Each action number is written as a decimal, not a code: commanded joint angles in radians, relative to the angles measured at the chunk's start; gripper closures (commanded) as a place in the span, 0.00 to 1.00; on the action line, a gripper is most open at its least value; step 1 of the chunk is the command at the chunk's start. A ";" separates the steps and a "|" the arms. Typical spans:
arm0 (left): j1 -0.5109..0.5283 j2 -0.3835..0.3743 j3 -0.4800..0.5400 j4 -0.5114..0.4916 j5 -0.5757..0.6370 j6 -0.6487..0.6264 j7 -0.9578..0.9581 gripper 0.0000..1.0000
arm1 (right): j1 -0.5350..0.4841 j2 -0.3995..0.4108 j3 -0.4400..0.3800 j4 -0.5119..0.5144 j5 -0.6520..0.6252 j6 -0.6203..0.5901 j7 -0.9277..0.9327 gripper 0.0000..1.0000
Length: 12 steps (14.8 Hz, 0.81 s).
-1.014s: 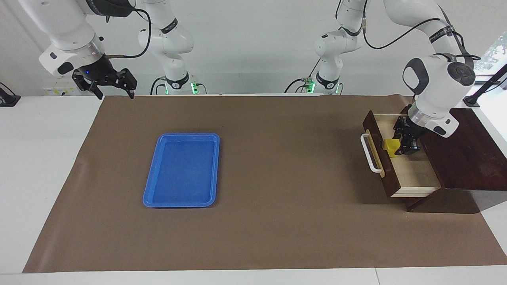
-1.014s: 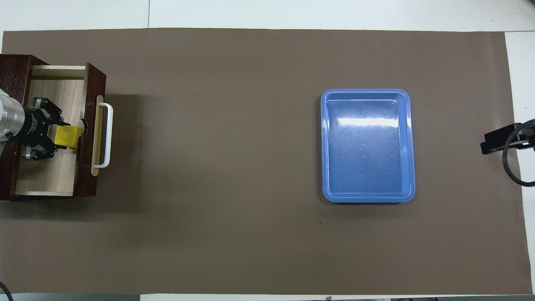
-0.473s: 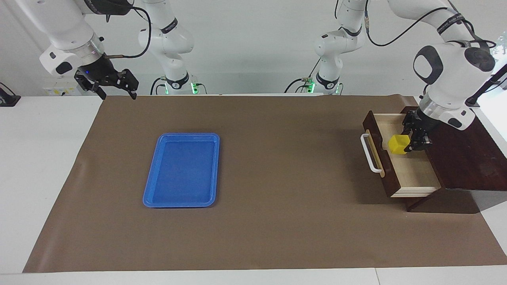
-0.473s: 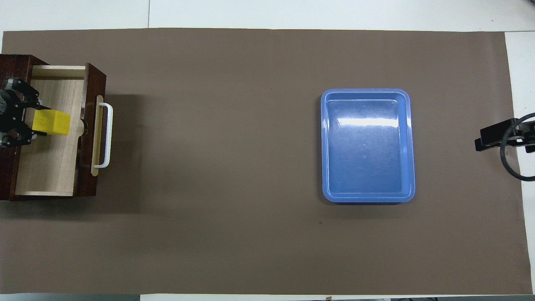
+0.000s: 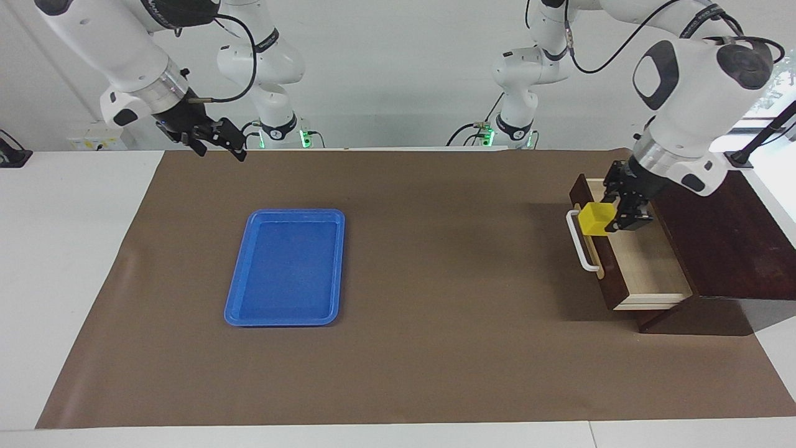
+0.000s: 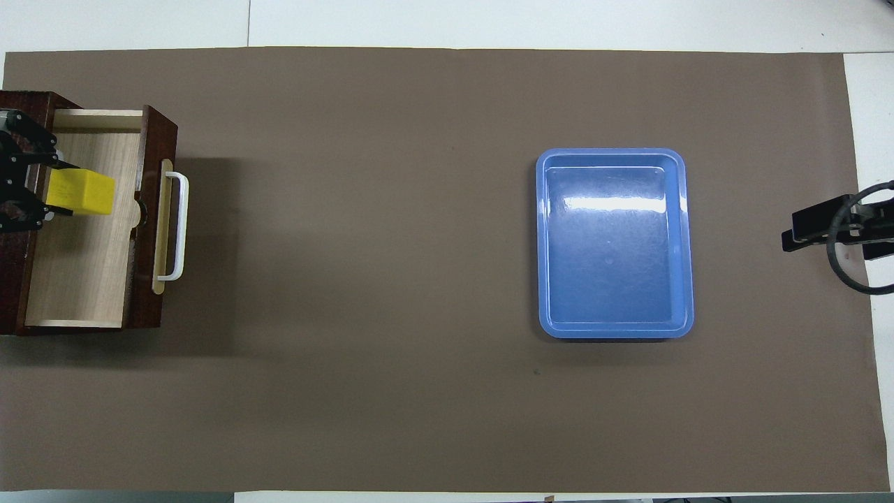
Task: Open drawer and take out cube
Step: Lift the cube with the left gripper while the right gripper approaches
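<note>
Brown paper covers our table. Our left gripper (image 5: pixel 612 214) is closed on the yellow cube (image 5: pixel 596 219), raised over the open drawer (image 5: pixel 643 267). From the drawer, the blue tray (image 5: pixel 286 266) lies toward the right arm's end, where our right gripper (image 5: pixel 217 138) waits in the air, fingers apart.

Drawer (image 5: pixel 647 270) pulled open, yellow cube (image 5: pixel 596 219) held above it

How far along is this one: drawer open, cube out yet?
Done: the drawer stands pulled open. In hand: the left gripper is shut on the cube, lifted over the drawer. Left: carrying it clear and setting it down. The right gripper waits above the table edge.
</note>
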 commanded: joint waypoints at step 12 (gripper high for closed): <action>-0.281 0.047 0.011 0.047 0.006 -0.031 -0.474 1.00 | 0.377 0.211 0.006 -0.166 0.584 0.612 0.864 0.00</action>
